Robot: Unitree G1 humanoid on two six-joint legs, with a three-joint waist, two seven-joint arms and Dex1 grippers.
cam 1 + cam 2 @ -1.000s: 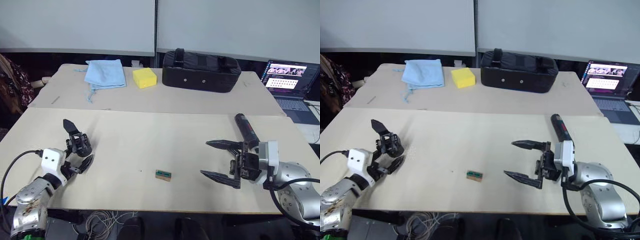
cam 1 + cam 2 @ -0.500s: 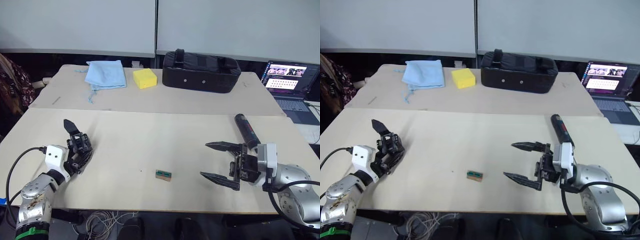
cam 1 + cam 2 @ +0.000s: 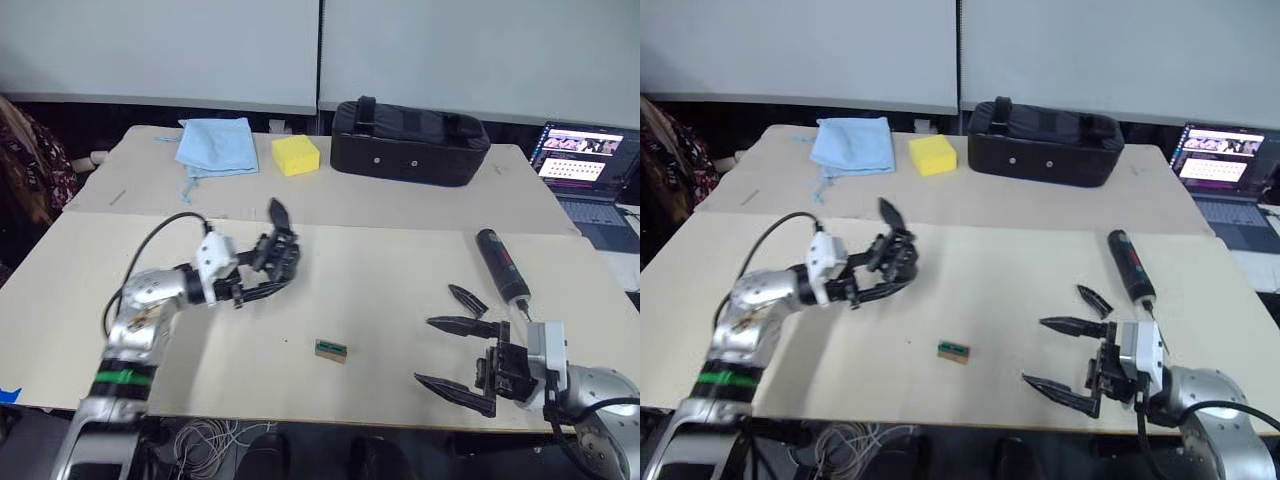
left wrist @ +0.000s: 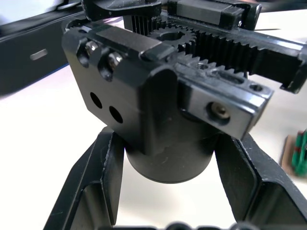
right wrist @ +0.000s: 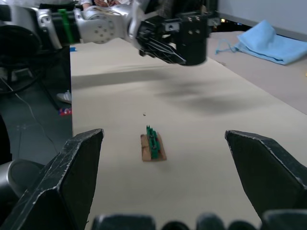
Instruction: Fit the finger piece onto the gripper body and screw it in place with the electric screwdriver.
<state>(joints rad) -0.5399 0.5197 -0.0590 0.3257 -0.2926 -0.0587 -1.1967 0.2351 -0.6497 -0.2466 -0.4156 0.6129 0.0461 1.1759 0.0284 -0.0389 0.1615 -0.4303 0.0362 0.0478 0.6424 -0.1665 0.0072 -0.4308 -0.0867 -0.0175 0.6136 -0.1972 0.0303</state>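
Holding the black blocky gripper body (image 3: pixel 278 252) clamped between its two fingers, the left gripper (image 3: pixel 262 272) has it lifted above the beige table (image 3: pixel 380 270), pointed finger up; geared rack visible in the left wrist view. Right gripper (image 3: pixel 455 352) hangs low with fingers spread wide, grasping nothing. Small black tapered finger piece (image 3: pixel 467 299) lies on the table just beyond it, beside the tip of the long black cylindrical electric screwdriver (image 3: pixel 500 266). Small green-and-tan block (image 3: pixel 329 349) sits mid-table. Step in hand, as judged: bringing the body in for fitting. Next likely calls for the right gripper to pick up the finger piece
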